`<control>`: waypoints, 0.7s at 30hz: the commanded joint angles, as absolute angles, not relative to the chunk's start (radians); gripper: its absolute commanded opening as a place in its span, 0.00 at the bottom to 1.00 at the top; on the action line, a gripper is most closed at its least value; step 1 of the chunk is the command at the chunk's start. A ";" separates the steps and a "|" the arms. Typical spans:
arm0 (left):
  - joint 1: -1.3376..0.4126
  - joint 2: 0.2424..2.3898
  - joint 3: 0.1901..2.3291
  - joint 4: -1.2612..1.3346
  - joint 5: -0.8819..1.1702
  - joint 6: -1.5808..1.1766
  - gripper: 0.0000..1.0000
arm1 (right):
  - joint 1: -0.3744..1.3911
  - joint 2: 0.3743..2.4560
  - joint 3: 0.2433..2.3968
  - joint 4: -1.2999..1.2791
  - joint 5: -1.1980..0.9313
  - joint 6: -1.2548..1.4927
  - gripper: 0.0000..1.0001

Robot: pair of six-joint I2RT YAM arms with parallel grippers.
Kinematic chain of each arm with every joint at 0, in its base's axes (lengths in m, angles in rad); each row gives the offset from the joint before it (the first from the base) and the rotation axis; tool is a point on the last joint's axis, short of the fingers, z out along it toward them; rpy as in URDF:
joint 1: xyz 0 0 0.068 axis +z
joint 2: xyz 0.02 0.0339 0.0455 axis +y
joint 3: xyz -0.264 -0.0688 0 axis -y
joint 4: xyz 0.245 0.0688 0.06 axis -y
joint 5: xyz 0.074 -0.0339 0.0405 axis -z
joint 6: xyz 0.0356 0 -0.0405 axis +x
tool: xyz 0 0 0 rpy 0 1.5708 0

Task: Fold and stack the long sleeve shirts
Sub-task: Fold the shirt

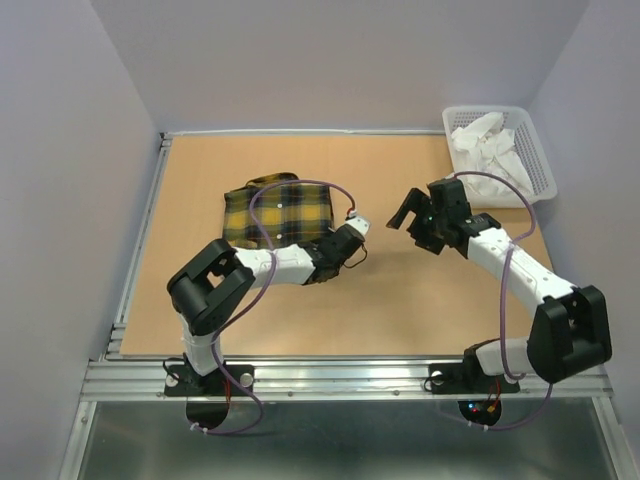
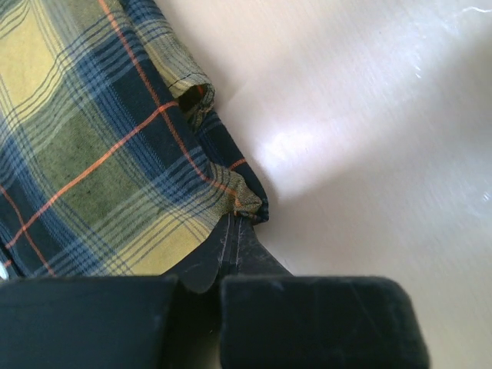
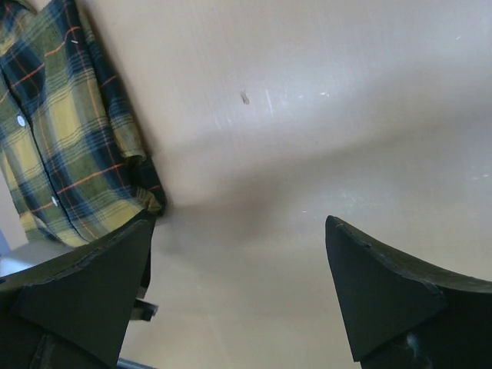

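The plaid shirt (image 1: 277,212) lies folded left of the worktop's (image 1: 400,300) middle, nearer the far edge. The left gripper (image 2: 234,229) has its jaws clenched on the shirt's near right corner. The right gripper (image 1: 403,215) hovers nearby with its jaws released. A white basket (image 1: 535,160) sits at the far right corner.

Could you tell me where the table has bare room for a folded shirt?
Bare table lies near the front edge between the left arm and right arm, and at the back between the plaid shirt and the white basket. Mid-table is crowded: the left gripper pinches the shirt's corner, the open right gripper close by.
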State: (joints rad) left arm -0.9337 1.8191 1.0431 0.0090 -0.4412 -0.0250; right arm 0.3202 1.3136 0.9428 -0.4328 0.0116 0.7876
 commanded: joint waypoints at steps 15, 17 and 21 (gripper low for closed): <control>-0.925 1.560 0.913 0.051 -0.328 -0.199 0.00 | 0.314 1.798 1.025 0.139 -0.436 1.005 1.00; -0.925 1.555 0.911 0.054 -0.325 -0.204 0.00 | 0.328 1.837 1.058 0.166 -0.452 1.012 1.00; -0.925 1.549 0.914 0.058 -0.314 -0.206 0.00 | 0.365 1.946 1.127 0.187 -0.459 1.012 1.00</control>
